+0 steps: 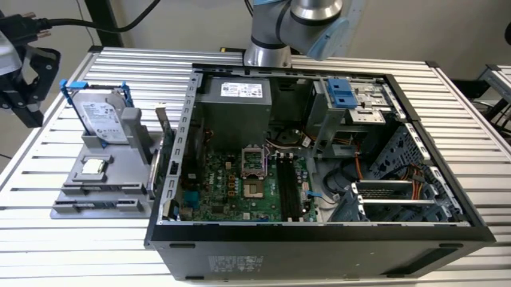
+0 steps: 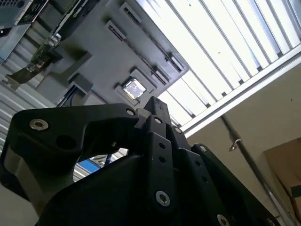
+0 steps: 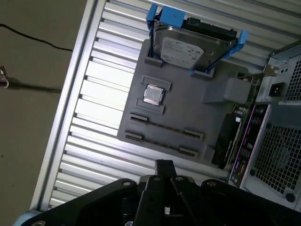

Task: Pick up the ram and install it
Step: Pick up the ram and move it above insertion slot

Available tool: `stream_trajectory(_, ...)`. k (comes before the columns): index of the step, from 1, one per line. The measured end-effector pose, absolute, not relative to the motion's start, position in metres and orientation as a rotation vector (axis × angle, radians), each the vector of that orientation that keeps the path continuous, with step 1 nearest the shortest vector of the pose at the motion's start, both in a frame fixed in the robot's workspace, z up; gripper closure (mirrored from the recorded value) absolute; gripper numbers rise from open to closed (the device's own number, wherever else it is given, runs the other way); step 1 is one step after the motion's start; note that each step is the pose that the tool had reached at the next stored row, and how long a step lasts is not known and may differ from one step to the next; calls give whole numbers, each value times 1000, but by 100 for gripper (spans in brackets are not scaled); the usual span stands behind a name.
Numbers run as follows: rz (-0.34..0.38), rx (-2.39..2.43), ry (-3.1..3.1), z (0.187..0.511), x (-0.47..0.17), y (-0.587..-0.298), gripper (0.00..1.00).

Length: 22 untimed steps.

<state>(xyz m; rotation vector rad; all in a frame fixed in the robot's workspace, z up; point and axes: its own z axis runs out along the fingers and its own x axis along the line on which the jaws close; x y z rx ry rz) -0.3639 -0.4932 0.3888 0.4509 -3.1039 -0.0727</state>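
The ram is in view. My gripper (image 1: 29, 115) hangs at the exterior view's far left, above the table's edge and left of the grey holder tray (image 1: 80, 197). In both wrist views its black fingers (image 3: 163, 165) meet at one tip (image 2: 153, 104) with nothing between them, so it is shut and empty. Two long narrow grooves (image 3: 164, 128) in the tray each hold a ram stick. Inside the open computer case (image 1: 319, 236), the motherboard (image 1: 231, 185) shows long black slot strips (image 1: 286, 186).
A silver hard drive with blue rails (image 1: 102, 116) stands upright at the tray's back, and a small square chip (image 3: 152, 95) lies mid-tray. An expansion card (image 1: 164, 140) stands between tray and case. The arm's base (image 1: 267, 54) rises behind the case.
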Motion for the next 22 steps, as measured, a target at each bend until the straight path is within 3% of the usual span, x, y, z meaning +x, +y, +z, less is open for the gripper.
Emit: stream_trajectory(22, -71, 847, -3014, 389, -364, -493, 100)
